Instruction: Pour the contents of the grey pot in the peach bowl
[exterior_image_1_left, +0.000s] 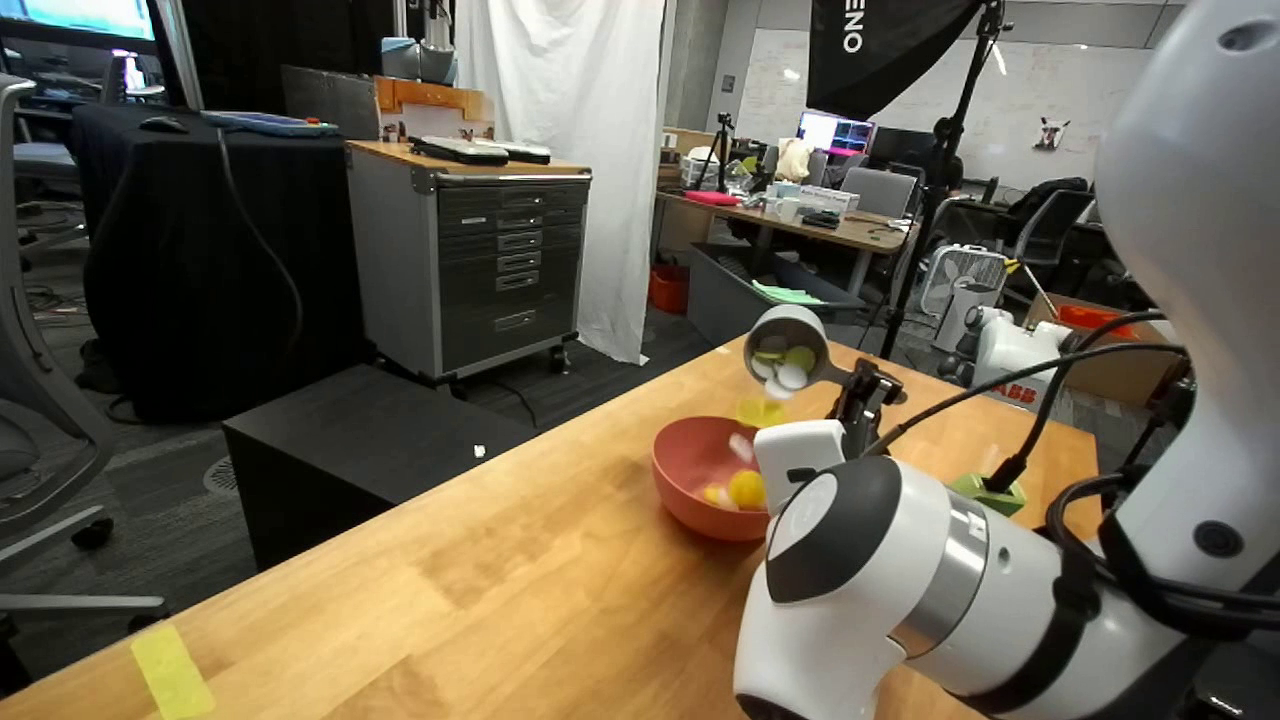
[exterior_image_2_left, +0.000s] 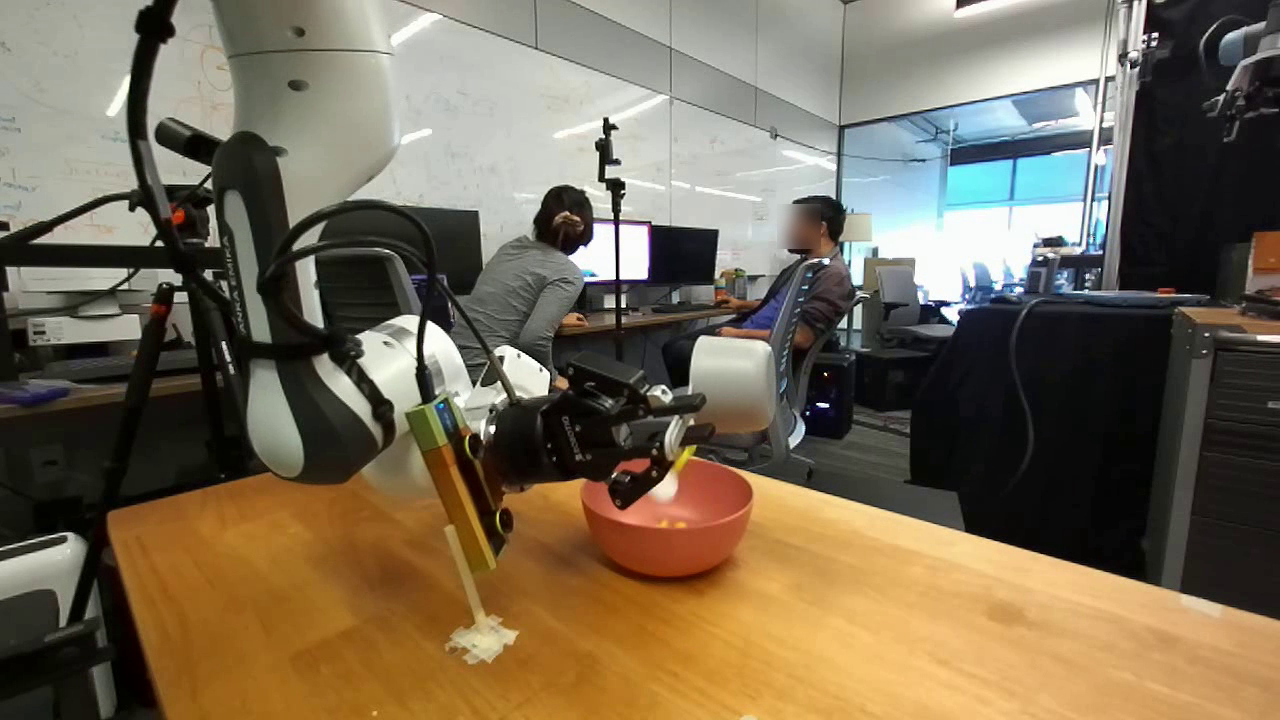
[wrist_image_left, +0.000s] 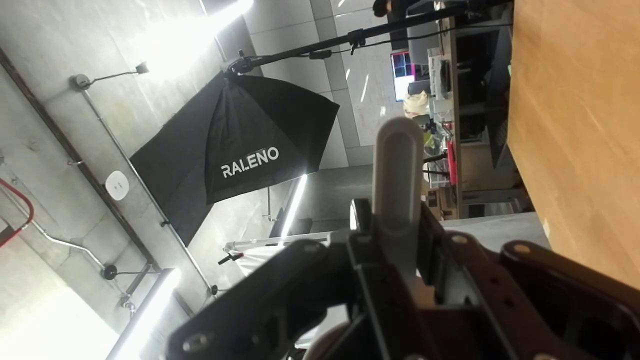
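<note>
The grey pot hangs tipped on its side above the peach bowl, which stands on the table. Pale yellow and whitish contents still show inside its mouth, blurred pieces are dropping below it, and several lie in the bowl. An exterior view from behind the pot shows the grey pot over the peach bowl, its opening turned away. My gripper is shut on the pot's handle. In the wrist view the handle sticks out between the fingers of my gripper; the bowl cannot be made out there.
A wooden table lies under everything, with its edge running diagonally. A yellow tape strip and a pale tape patch are stuck on it. Fixed by my wrist is a green bracket with cables. A black box stands beside the table.
</note>
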